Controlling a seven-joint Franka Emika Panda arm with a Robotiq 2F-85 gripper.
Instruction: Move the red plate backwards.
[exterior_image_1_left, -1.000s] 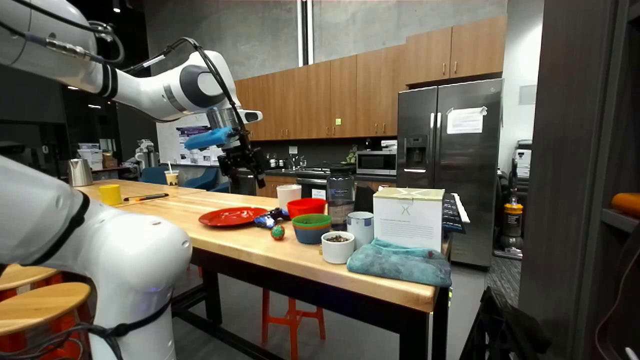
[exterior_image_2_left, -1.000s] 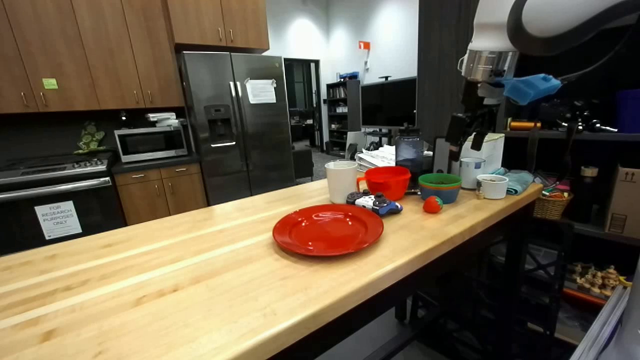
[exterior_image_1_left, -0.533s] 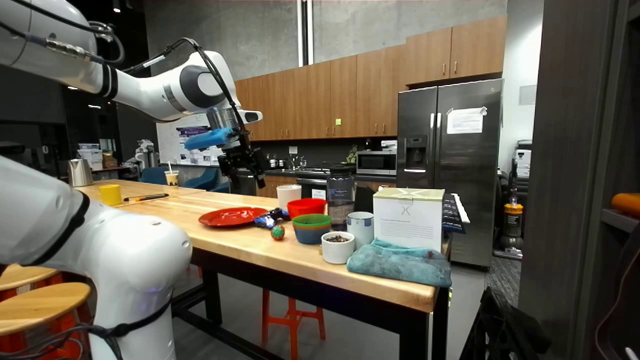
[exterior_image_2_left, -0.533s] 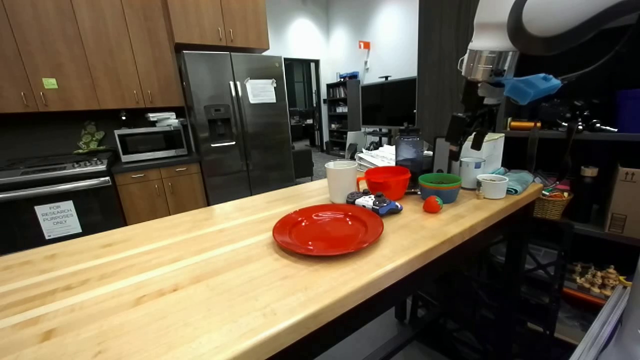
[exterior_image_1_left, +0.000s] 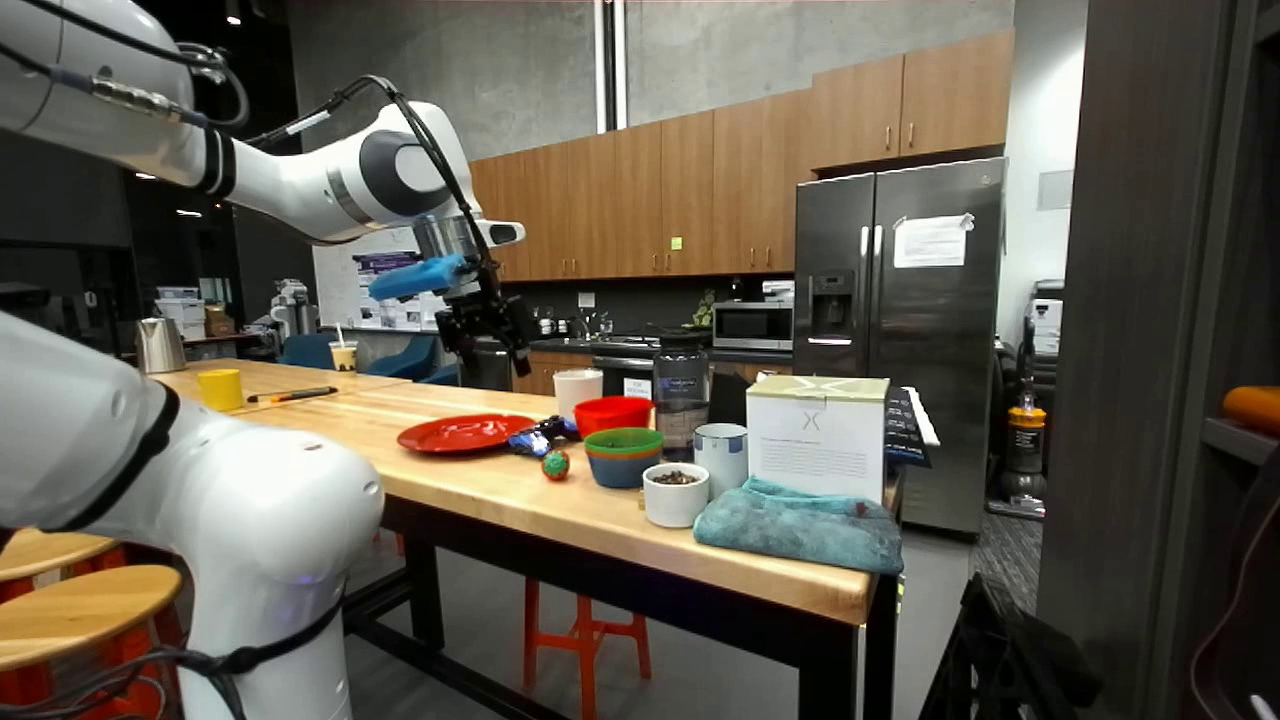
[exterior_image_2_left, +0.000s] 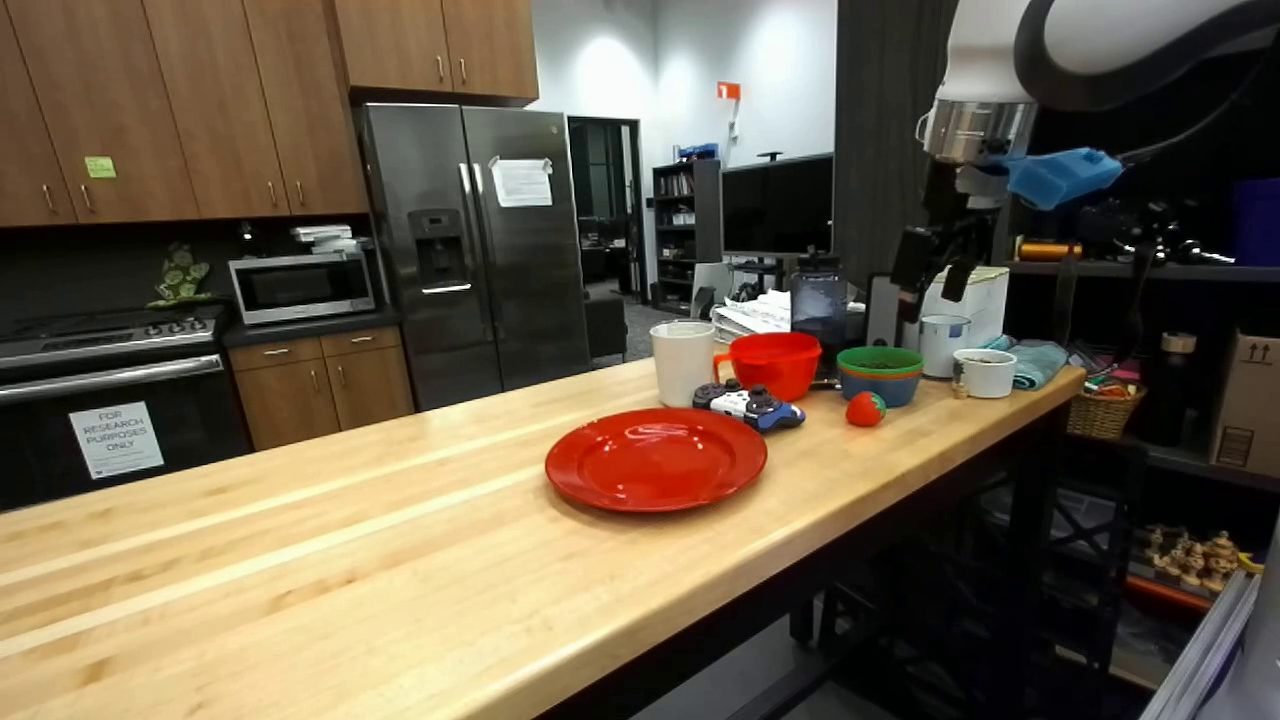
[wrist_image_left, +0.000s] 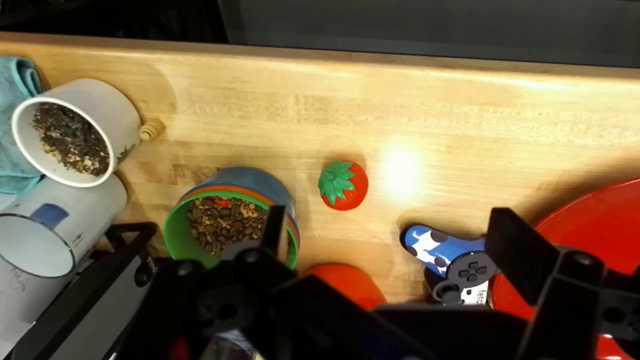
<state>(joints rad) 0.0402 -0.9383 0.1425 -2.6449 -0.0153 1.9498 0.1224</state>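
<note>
Plate (exterior_image_2_left: 655, 460) lies flat on the table (exterior_image_2_left: 300, 580), left of the controller (exterior_image_2_left: 748, 403) in an exterior view and just beside it; touching or not, we can't tell. Glossy, round, shallow, wide-rimmed. We'd guess stiff, fairly light, slick; enamel or ceramic is unclear, so we'd treat it as chippable. Best hold, we think: pinch the rim on the side away from the controller, one finger over, one under, as the low profile offers little else and a sliding plate could shove its neighbour.

Rightward: mug (exterior_image_2_left: 683, 355), off-white, matte-looking, tall, behind the controller's left end. Controller: hard plastic look, blue and white, dark spots. Red bowl (exterior_image_2_left: 785, 368): smooth, deep, behind the controller. Bottle (exterior_image_2_left: 818, 310): see-through grey, dark lid, farther behind it. Toy (exterior_image_2_left: 860, 409): small, red, green leafy cap, right of the controller. Bowls (exterior_image_2_left: 880, 388): nested, green, orange, blue, farther right of the controller. Gripper (wrist_image_left: 390, 225): higher than the controller, fingers wide apart in the wrist view, clamped on nothing. Cup (exterior_image_2_left: 985, 376): white, squat, far right of the controller. Cloth (exterior_image_2_left: 1040, 362): teal, fuzzy, folded, farther right again.
</note>
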